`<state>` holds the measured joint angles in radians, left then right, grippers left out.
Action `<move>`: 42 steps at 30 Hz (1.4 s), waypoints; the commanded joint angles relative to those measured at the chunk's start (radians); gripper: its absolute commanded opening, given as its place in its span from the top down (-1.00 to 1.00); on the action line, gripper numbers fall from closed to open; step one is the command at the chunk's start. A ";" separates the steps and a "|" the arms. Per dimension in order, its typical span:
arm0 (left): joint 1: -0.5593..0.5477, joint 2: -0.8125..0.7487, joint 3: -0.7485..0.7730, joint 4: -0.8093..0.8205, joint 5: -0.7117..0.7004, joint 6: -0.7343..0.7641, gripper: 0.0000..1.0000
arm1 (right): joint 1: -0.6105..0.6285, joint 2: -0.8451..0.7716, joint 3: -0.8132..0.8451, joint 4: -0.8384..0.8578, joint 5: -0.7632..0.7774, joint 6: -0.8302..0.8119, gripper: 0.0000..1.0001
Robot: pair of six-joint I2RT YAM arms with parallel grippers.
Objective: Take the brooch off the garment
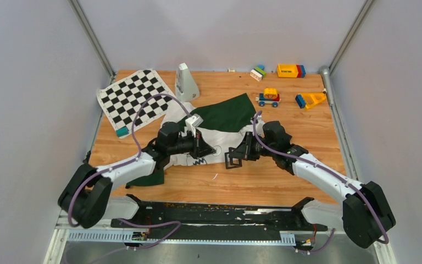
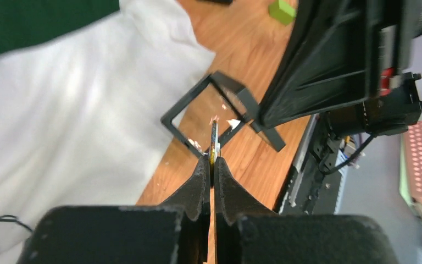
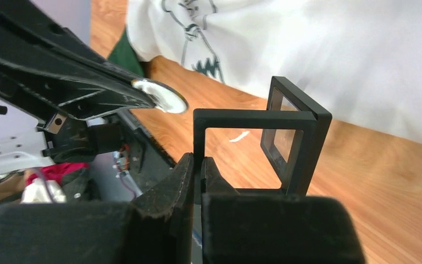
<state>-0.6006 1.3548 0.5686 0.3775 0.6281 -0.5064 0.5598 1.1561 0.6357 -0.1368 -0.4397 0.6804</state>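
Note:
The garment, a white T-shirt with dark green sleeves and a black line drawing, lies crumpled mid-table; it also shows in the left wrist view and the right wrist view. My left gripper is shut on the brooch, a thin disc seen edge-on with a yellowish rim. In the right wrist view the brooch shows a silvery face, held clear of the cloth above bare wood. My right gripper is shut on the open black square tray, beside the brooch.
A chequered mat with a teal block lies at the back left. A white cone-shaped object stands behind the shirt. Toy vehicles and blocks sit at the back right.

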 commanded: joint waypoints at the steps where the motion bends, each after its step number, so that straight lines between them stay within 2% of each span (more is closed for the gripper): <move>1: -0.040 -0.175 -0.044 -0.061 -0.210 0.192 1.00 | -0.034 0.034 -0.012 0.192 -0.177 0.110 1.00; 3: -0.068 -0.237 -0.068 -0.075 -0.365 0.259 1.00 | -0.048 0.084 -0.013 0.272 -0.275 0.159 1.00; 7: -0.086 -0.321 -0.137 -0.023 -0.485 0.353 1.00 | -0.055 0.196 -0.016 0.465 -0.422 0.272 1.00; 12: -0.089 -0.359 -0.225 0.103 -0.459 0.462 1.00 | -0.055 0.355 0.018 0.567 -0.516 0.287 1.00; 20: -0.132 -0.319 -0.263 0.151 -0.498 0.607 1.00 | -0.074 0.518 0.115 0.549 -0.641 0.169 1.00; 27: -0.147 -0.266 -0.275 0.196 -0.476 0.673 0.99 | -0.075 0.576 0.154 0.572 -0.687 0.111 1.00; 33: -0.196 -0.241 -0.271 0.184 -0.462 0.760 0.99 | -0.084 0.612 0.125 0.684 -0.707 0.160 1.00; 42: -0.200 -0.179 -0.253 0.180 -0.414 0.756 0.98 | -0.130 0.617 0.088 0.732 -0.711 0.172 1.00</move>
<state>-0.7963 1.1282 0.2996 0.5182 0.1661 0.2211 0.4473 1.7683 0.7349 0.5194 -1.1252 0.8551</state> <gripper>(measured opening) 0.017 0.041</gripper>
